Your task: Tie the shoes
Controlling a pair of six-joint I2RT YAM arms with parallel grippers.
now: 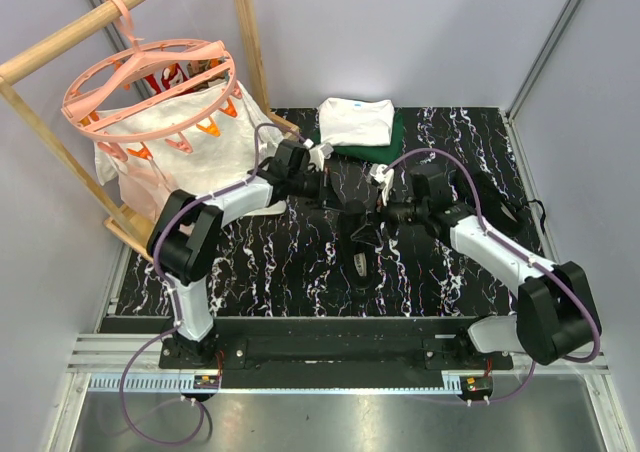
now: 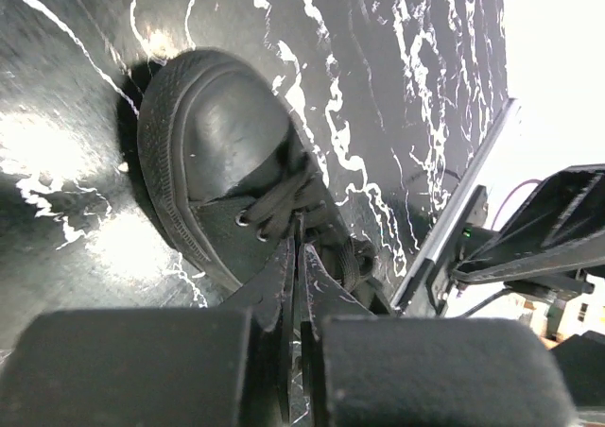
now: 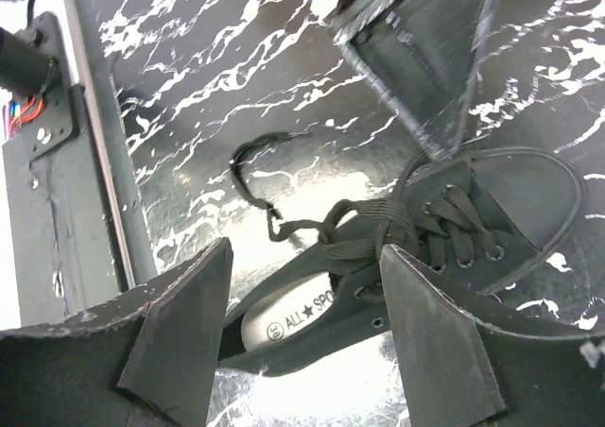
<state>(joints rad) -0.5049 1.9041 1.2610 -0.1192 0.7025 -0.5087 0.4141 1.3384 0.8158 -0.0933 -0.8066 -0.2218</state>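
The small black sneaker [image 1: 358,240] lies on the black marbled table [image 1: 270,262], between my two grippers. In the left wrist view its rubber toe [image 2: 217,134] points away, and my left gripper [image 2: 295,249] is shut right at the crossed laces [image 2: 284,205], apparently pinching a lace. In the right wrist view my right gripper [image 3: 304,257] is open, its fingers on either side of the shoe's heel opening and the bunched laces [image 3: 397,229]. The pale grey insole [image 3: 288,318] shows between them. A loose lace end [image 3: 253,167] lies on the table.
Folded white and dark green clothes [image 1: 357,124] lie at the back. A pink round clip hanger [image 1: 150,82], a white bag [image 1: 190,162] and a wooden frame [image 1: 60,152] stand at the back left. A black cable [image 1: 515,212] lies at the right.
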